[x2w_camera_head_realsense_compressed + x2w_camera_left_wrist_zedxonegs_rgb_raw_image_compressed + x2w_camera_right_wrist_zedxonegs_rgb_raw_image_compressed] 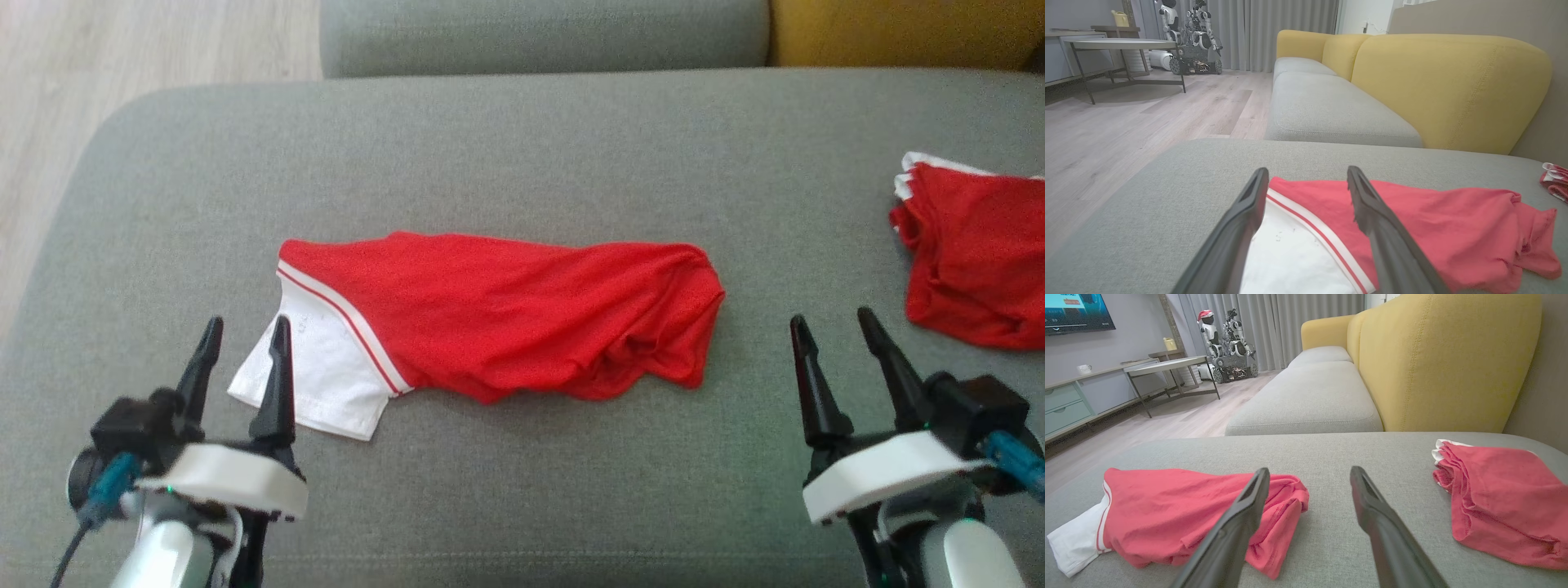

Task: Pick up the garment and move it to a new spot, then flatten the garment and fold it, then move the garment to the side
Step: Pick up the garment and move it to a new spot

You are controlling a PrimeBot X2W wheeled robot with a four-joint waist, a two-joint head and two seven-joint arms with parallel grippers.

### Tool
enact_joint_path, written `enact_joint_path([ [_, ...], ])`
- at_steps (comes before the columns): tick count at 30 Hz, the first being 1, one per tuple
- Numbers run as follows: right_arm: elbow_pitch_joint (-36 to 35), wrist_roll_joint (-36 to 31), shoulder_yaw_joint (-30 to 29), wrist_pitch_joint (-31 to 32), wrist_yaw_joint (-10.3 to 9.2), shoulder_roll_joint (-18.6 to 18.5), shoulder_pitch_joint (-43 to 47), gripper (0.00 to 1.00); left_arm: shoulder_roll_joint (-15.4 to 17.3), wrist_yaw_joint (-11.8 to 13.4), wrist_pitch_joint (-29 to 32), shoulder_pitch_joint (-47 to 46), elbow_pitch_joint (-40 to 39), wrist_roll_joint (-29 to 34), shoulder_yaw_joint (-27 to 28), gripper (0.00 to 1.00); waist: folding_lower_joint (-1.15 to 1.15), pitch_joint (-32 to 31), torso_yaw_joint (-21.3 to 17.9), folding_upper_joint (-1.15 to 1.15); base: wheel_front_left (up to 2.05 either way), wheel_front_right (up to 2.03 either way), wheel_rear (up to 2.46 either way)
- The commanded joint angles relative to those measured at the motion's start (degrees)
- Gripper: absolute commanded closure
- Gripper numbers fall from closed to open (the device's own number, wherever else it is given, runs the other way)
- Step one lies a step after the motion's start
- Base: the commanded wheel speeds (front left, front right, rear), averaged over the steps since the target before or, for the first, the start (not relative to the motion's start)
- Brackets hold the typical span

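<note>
A red garment (522, 314) with a white sleeve end and red-white stripes lies rumpled lengthwise across the middle of the grey cushion (522, 147). My left gripper (246, 331) is open at the lower left, its tips over the white end (1294, 261), with nothing between the fingers. My right gripper (833, 322) is open at the lower right, just right of the garment's bunched red end (1286, 498), holding nothing. From the right wrist view the garment (1167, 514) lies to the left of the fingers.
A second red garment (976, 253) lies folded at the cushion's right edge (1502, 506). A yellow sofa back (1445, 359) rises behind, with another grey seat (1331, 110) beyond. Wooden floor (98, 65) lies to the left, with a round table (1122, 45) and parked robots (1192, 36) farther off.
</note>
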Motion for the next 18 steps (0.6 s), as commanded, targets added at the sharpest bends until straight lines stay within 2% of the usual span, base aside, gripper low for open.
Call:
enact_joint_path([
  [1,-2.02,0.16,1.55,0.39,-0.04,-0.27,-0.63,0.0,1.87,0.59,-0.51,-0.81,-2.2,0.25,2.0,0.0,0.0,-1.47,-0.41,0.0,0.0,0.0,0.0],
  [18,-3.37,0.68,1.67,1.6,-0.04,-0.27,2.64,0.0,3.18,2.51,1.55,4.44,-5.71,0.92,0.56,0.0,0.0,-4.25,-0.79,0.0,0.0,0.0,0.0],
])
